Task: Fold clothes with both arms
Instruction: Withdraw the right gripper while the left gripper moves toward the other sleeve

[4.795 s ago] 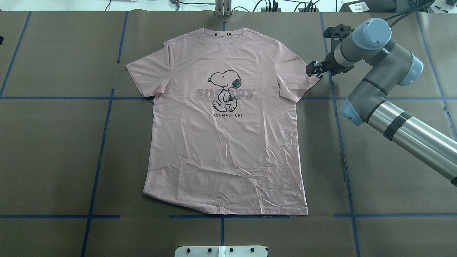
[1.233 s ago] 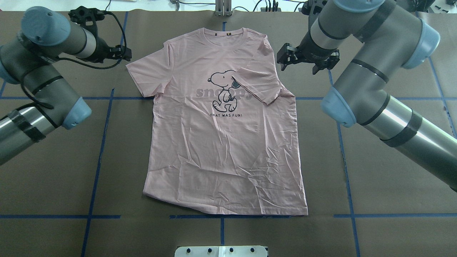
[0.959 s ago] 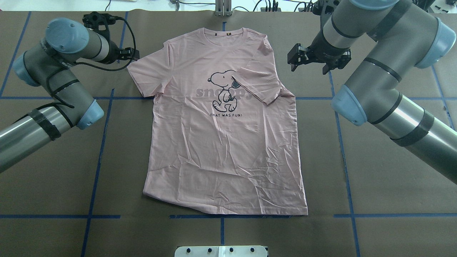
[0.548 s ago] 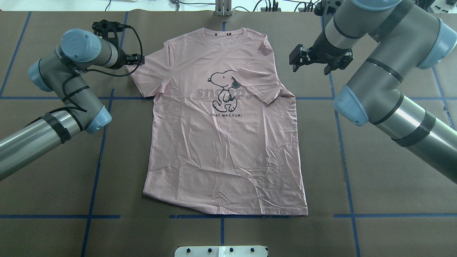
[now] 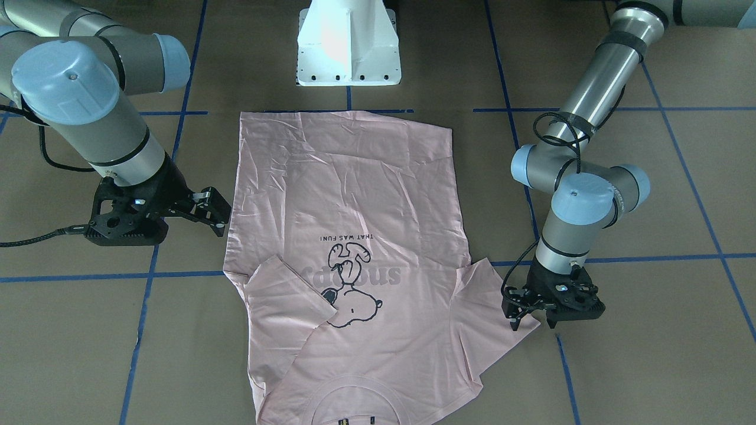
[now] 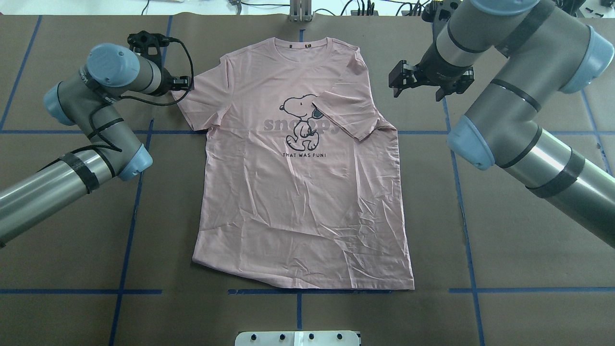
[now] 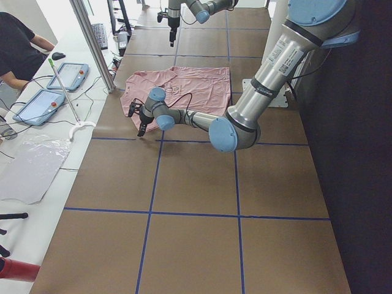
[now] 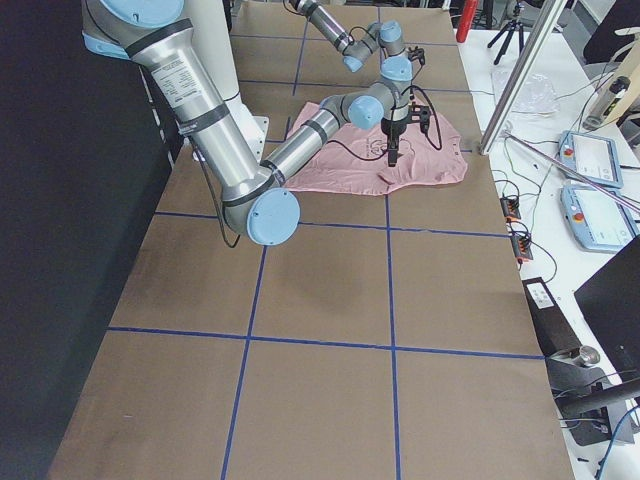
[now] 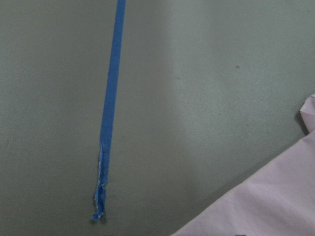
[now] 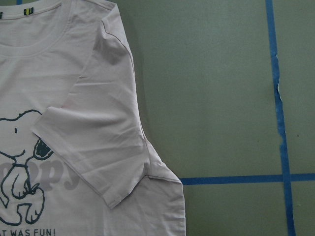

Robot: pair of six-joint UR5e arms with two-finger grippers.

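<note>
The pale pink T-shirt (image 6: 298, 192) lies flat on the table, Snoopy print up, collar at the far edge. Its sleeve on my right side (image 6: 348, 113) is folded in over the chest and covers the end of the "snoopy" lettering; it also shows in the right wrist view (image 10: 88, 142). The other sleeve (image 6: 199, 98) lies spread out. My left gripper (image 6: 184, 83) is open, low at that sleeve's outer edge (image 5: 520, 313). My right gripper (image 6: 398, 82) is open and empty, above the bare table beside the folded shoulder (image 5: 212, 211). The left wrist view shows only a shirt corner (image 9: 275, 206).
The table is covered in brown paper (image 6: 504, 230) with a grid of blue tape lines (image 6: 139, 182). The white pedestal base (image 5: 348, 41) stands at the shirt's hem side. Cables (image 6: 365, 7) run along the far edge. An operator (image 7: 18, 49) sits beyond the table's far edge.
My left arm has come in from the left, and its gripper has reached the spread sleeve's edge. The right gripper has let go of the folded sleeve and drawn back to the right.
</note>
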